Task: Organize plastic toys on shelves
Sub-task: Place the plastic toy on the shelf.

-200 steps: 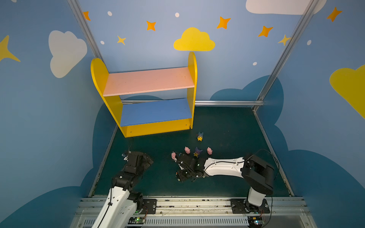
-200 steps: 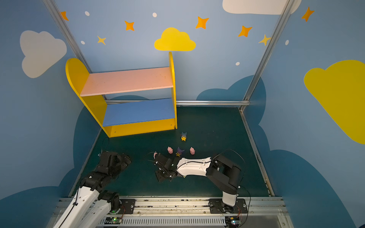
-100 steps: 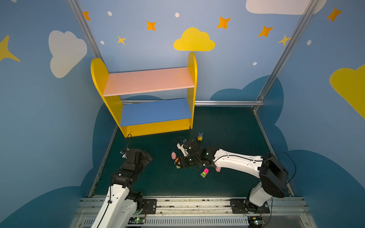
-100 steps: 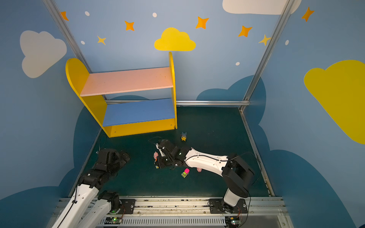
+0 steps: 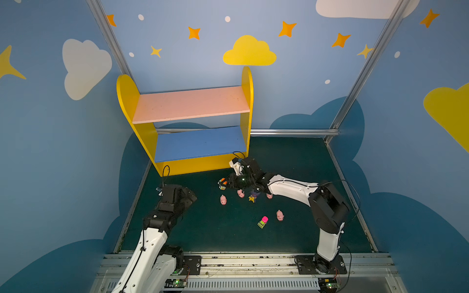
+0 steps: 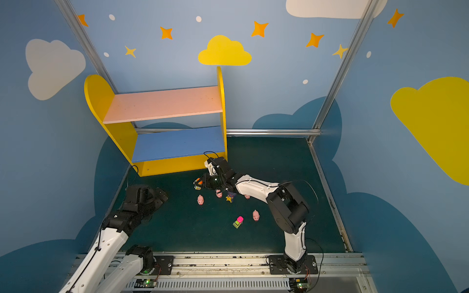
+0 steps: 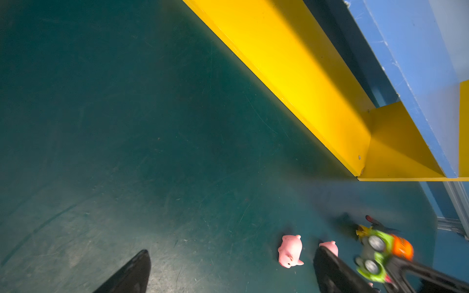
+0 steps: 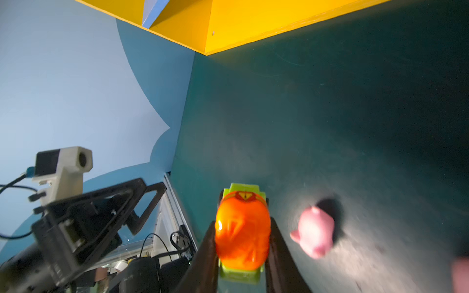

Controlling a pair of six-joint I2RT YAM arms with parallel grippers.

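Right gripper (image 8: 242,223): the right wrist view shows you its jaws pinching the orange-topped car (image 8: 242,236) by the sides; in both top views you get only an orange-green speck at the tip.
Held car: just on the near side of the shelves (image 5: 127,101), toward their right end.
Left wrist view: it alone shows you the car's wheels, with the leftmost pig (image 7: 290,251) on the floor (image 7: 127,152) beside.
Left gripper (image 7: 231,250): spread wide, holding nothing, near left.
Top views only: the pink-topped car (image 5: 263,222) and nearest pig (image 5: 280,215) just beside each other, near right; the purple-headed figure (image 5: 253,196) by the right arm.
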